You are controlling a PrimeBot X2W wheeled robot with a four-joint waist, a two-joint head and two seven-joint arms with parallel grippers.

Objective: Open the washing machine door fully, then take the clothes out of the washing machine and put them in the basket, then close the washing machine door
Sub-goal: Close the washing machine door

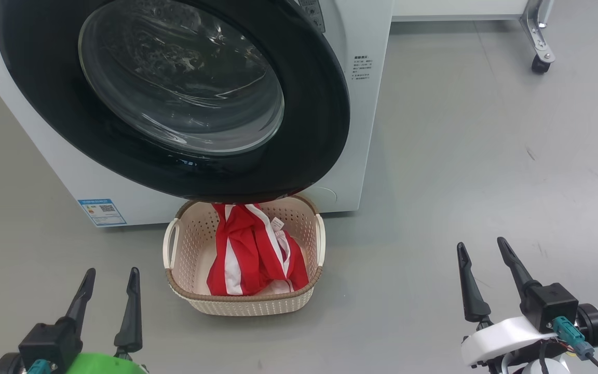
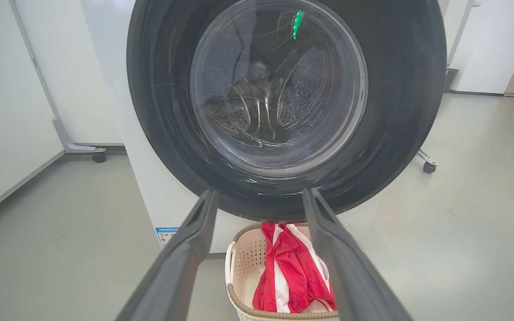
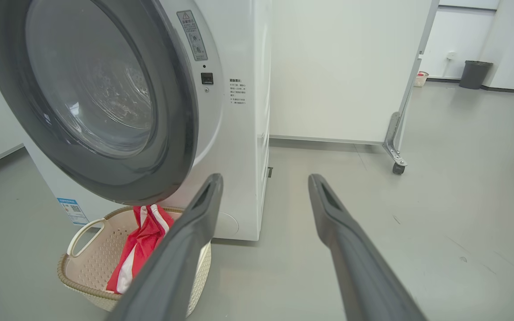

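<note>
The washing machine door [image 1: 174, 98] stands ajar on the washing machine [image 1: 361, 130]. The basket [image 1: 242, 304] stands on the floor at 6 o'clock of the door, w/ the red-white clothes [image 1: 252, 254] inside. Left tool [image 1: 112, 271] is at 9 o'clock of the basket, right tool [image 1: 480, 242] at 3 o'clock; both are wide, holding nothing.

Bright, even indoor light from overhead falls on the grey floor [image 1: 486, 156], leaving only faint, soft shadows beside the washing machine [image 1: 366, 130] and around the basket [image 1: 247, 307]. White streaks of glare curl across the glossy washing machine door [image 1: 174, 93], and a green glint [image 2: 298, 22] shows on its glass in the left wrist view. Both wrist views bow straight lines near their edges, and the close fingers [image 2: 181, 267] look soft.
</note>
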